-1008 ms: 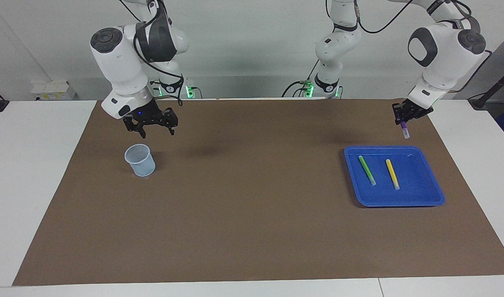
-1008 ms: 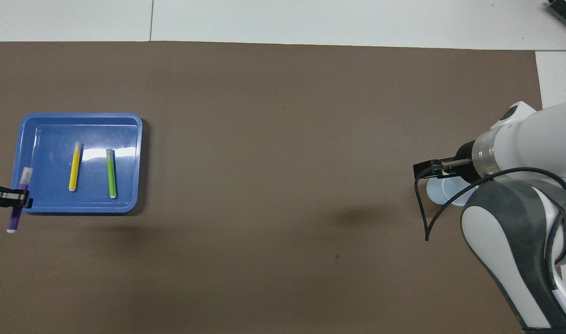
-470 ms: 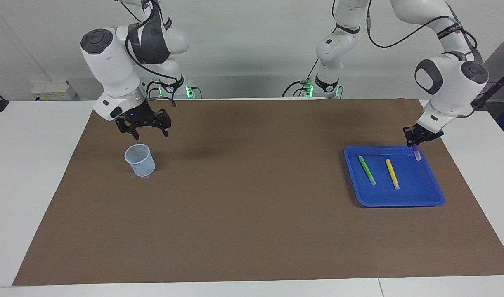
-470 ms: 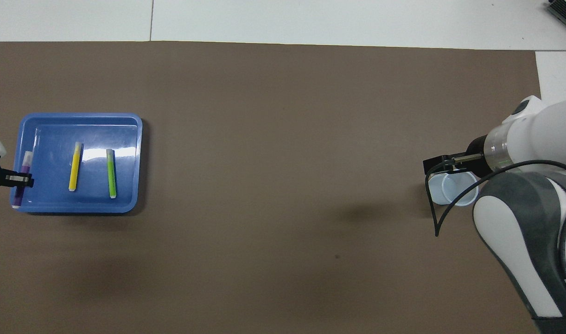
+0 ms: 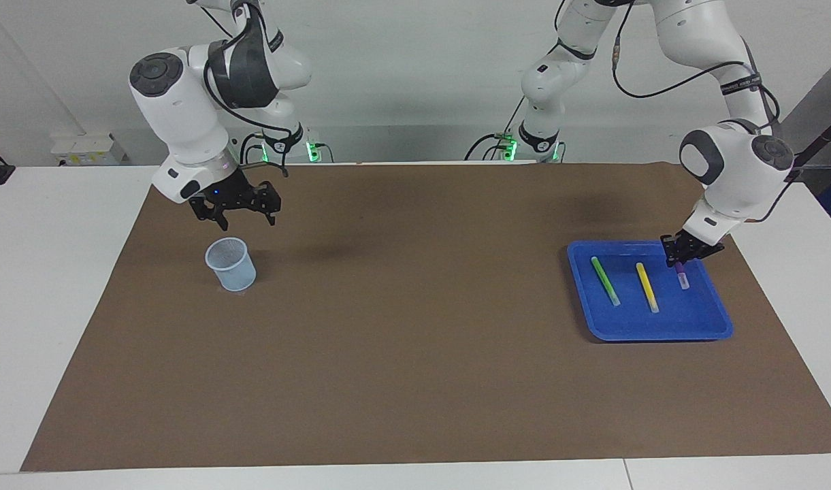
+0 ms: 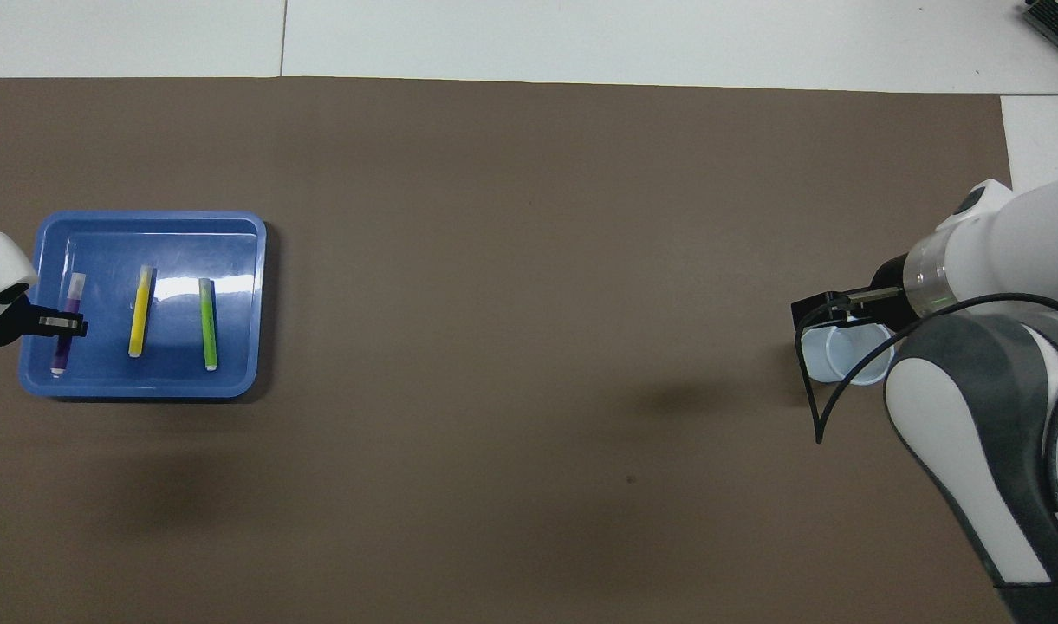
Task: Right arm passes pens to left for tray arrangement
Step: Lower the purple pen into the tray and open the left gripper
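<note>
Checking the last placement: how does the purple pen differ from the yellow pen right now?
The purple pen is clamped in the left gripper; the yellow pen lies free. Purple sits nearest the left arm's end of the tray; yellow lies in the middle, beside the green pen. Both run roughly parallel over the tray.

Our left arm comes down from its base, elbow high, wrist angled down and inward. Our left gripper sits low, fingertips clamped together around a slim object. Our right arm is folded, big wrist joint up, forearm tilted down. Our right gripper hangs in the air, green light lit at its base, fingers spread wide, holding nothing. This arm waits.
</note>
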Controlling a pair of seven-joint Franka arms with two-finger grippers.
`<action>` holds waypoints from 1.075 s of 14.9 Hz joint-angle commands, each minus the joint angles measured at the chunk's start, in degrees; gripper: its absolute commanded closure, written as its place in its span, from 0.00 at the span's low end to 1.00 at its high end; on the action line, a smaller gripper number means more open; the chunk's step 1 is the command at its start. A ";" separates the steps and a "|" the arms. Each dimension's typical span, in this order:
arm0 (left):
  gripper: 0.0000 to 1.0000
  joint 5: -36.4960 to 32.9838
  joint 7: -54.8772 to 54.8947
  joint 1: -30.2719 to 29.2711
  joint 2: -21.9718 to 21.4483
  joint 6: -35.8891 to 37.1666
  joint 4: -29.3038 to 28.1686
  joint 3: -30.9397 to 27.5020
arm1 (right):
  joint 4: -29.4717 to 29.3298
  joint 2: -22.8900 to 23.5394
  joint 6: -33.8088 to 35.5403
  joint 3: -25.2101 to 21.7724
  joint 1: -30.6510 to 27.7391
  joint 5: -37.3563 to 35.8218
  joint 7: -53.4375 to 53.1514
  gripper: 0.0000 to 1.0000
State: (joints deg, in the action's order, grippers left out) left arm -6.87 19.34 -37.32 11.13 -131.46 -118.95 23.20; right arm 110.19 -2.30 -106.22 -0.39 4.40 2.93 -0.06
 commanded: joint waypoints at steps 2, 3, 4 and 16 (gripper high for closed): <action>1.00 -1.47 -0.97 -0.83 4.24 -6.25 -0.40 -0.25 | -1.12 0.37 1.19 2.50 -3.87 -1.09 0.94 0.00; 1.00 -1.74 -1.32 -0.74 4.77 -7.92 -1.10 -0.43 | -1.12 0.37 1.19 2.41 -3.88 -1.09 0.85 0.00; 1.00 -1.74 -1.76 -0.74 5.39 -8.63 -1.28 -0.43 | -1.47 0.63 0.93 2.50 -3.88 -1.09 0.85 0.00; 0.00 -5.17 -5.37 0.40 6.80 -10.48 -1.19 -0.34 | -3.93 1.34 1.71 1.62 -3.79 -1.18 -2.75 0.00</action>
State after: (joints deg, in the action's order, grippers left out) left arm -10.54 15.63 -37.11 17.46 -140.34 -119.71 22.93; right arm 108.10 -1.67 -106.11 0.88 1.11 2.93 -1.46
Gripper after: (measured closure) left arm 0.238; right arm 0.000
